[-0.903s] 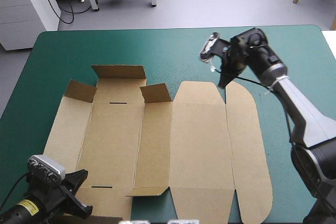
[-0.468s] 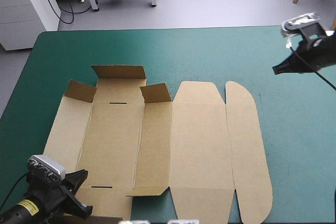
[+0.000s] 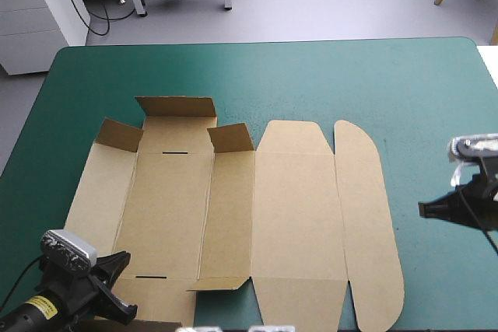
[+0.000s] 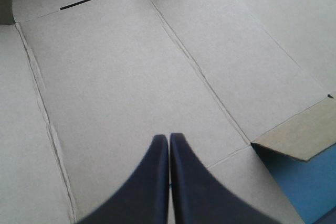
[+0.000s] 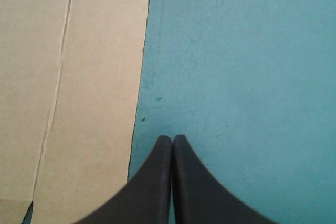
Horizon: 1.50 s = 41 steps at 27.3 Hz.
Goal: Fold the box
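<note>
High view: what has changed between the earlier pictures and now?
The right tool moved from the far edge of the box out to the right, then toward the table's near edge. It is now shut over bare teal-green cover, holding nothing. The left tool and the box stayed as they were.
</note>
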Each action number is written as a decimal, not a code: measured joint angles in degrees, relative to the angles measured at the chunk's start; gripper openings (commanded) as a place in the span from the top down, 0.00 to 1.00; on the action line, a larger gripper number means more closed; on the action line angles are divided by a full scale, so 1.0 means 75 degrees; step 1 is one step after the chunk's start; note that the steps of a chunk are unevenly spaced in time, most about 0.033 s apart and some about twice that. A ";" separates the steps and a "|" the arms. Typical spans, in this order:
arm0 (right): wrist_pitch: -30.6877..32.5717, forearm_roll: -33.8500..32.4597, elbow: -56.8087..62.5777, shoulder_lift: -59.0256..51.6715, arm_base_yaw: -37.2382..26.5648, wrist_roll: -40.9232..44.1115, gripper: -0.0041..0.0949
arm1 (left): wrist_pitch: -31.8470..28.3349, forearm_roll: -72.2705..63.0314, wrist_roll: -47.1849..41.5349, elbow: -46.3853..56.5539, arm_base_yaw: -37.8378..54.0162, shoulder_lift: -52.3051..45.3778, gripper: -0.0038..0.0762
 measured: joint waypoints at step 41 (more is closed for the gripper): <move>-0.1486 0.1147 0.3806 -0.3087 0.0028 0.0044 0.98 | 0.0180 0.0509 -0.0853 -0.2621 0.0055 0.4421 0.96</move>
